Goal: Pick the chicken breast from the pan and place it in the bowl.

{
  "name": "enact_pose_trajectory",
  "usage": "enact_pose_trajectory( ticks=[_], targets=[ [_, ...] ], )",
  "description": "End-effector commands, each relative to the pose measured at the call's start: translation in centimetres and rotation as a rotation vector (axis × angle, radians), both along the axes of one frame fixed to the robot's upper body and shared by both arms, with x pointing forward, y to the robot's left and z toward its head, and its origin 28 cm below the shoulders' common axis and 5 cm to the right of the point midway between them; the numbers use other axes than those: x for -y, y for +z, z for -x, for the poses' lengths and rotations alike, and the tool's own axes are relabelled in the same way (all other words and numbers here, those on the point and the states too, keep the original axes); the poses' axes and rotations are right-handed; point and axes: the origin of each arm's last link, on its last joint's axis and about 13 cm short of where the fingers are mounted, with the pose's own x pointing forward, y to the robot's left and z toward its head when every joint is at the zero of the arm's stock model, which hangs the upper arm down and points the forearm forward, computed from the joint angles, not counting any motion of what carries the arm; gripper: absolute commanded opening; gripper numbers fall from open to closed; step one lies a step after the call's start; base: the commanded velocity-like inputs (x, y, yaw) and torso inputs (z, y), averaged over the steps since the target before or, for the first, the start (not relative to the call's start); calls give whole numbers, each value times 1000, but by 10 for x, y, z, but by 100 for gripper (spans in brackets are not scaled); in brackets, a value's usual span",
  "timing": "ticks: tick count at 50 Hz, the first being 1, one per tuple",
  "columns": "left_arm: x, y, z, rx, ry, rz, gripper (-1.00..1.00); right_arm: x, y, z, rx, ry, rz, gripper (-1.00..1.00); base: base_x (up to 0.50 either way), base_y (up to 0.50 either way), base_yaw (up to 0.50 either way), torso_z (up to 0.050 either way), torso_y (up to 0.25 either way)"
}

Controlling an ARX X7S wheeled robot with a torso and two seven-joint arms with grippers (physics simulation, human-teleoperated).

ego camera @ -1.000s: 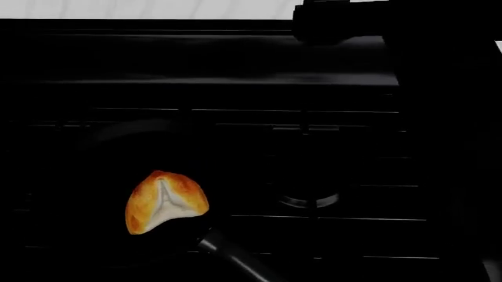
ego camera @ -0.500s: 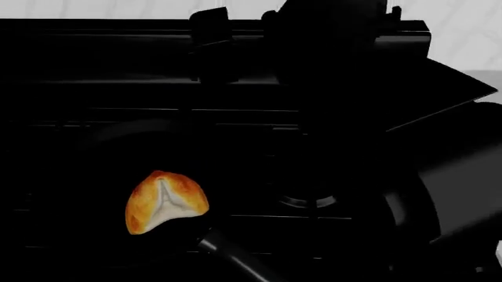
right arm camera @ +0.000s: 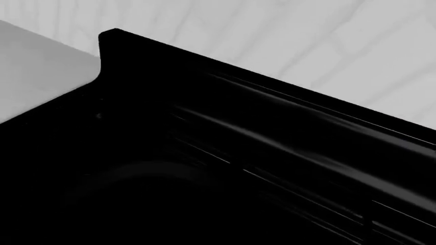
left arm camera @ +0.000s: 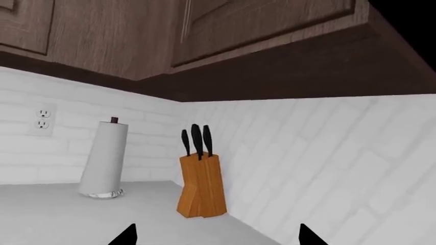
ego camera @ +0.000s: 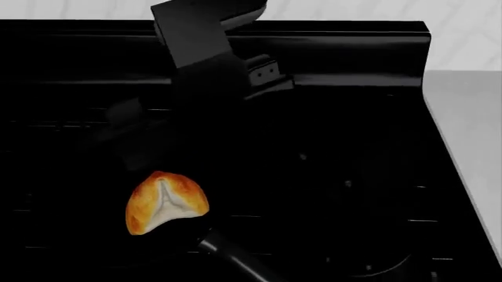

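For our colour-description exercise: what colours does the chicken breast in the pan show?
The chicken breast has golden-orange browned edges and a pale whitish centre, seen best in the head view.

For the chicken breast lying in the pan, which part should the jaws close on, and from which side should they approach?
Grip the chicken breast across its narrower middle, coming straight down from above. It lies flat in the pan, so only its top and sides are exposed. The pan's handle runs off beside its lower right edge, so set the jaws clear of that side. This is a judgement from the head view alone.
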Motion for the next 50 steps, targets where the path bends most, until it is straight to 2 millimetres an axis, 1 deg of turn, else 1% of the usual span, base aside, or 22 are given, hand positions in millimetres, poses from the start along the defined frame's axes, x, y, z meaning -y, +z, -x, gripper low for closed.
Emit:
enact_pose_trajectory(
  ticks=[1,11,18,28,29,31,34,35,39,50],
  targets=[
    [-4,-12,-4,-62,-6,30,100,-24,-9,7,-66,72,5,100,0,0,-3,0,0],
    [-7,-14,-3,-62,-5,35,100,-37,-18,11,-84,103,37,100,10,0,-3,-10,0],
    [-10,-19,-1,-64,-3,44,100,-43,-31,11,-101,107,86,100,7,0,-2,-11,0],
    [-9,-22,-4,-71,-8,47,100,-43,-40,9,-118,102,122,100,5,-2,-3,-11,0],
    [-10,-16,-4,-70,-7,48,100,-43,-39,9,-117,102,123,100,12,-4,-5,-12,0],
    [-10,-23,-3,-71,-6,50,100,-44,-39,10,-124,108,121,100,5,-1,-4,-12,0],
    [-10,-20,-3,-70,-6,50,100,-45,-42,10,-141,120,126,100,3,-4,-5,-12,0],
    [-10,-23,-3,-71,-7,49,100,-45,-43,10,-147,122,127,100,14,-4,-5,-11,0],
    [-10,-25,-4,-73,-6,54,100,-45,-43,9,-151,119,130,100,3,-5,-6,-12,0],
    [-10,-28,-7,-81,-11,57,100,-44,-48,5,-165,113,132,100,4,-7,-8,-13,0]
  ],
)
